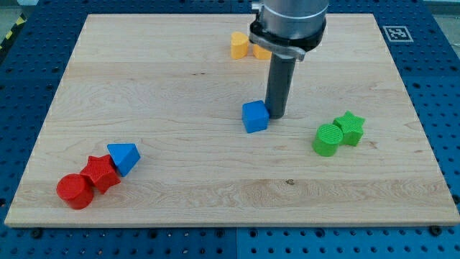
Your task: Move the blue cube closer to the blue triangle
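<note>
The blue cube [254, 116] sits near the middle of the wooden board [180, 72]. My tip [276, 114] is right beside the cube's right side, touching or nearly touching it. The blue triangle [124, 157] lies at the lower left, far from the cube, and touches a red star block [100, 173].
A red cylinder [75, 191] sits next to the red star at the lower left. A green cylinder [328, 139] and a green star [350, 128] sit at the right. Two yellow-orange blocks [241, 44] lie at the top, one partly hidden behind the arm.
</note>
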Available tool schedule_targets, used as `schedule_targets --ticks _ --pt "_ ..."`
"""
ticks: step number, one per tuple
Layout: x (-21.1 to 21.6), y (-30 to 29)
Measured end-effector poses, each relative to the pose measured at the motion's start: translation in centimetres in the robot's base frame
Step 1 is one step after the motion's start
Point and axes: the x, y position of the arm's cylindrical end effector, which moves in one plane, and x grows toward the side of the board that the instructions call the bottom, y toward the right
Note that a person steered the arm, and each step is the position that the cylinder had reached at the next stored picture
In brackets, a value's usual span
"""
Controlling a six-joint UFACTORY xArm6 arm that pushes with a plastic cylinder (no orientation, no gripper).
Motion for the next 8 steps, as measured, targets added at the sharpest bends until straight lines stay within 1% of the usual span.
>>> schedule_targets --ticks 2,3,4,5,7,8 --pt "1.6 -5.2" --pt "3.6 -7.6" --pt "5.9 -8.7" --pt "6.3 -10.6" --pt "1.9 -16.7" --pt "1.5 -19.4"
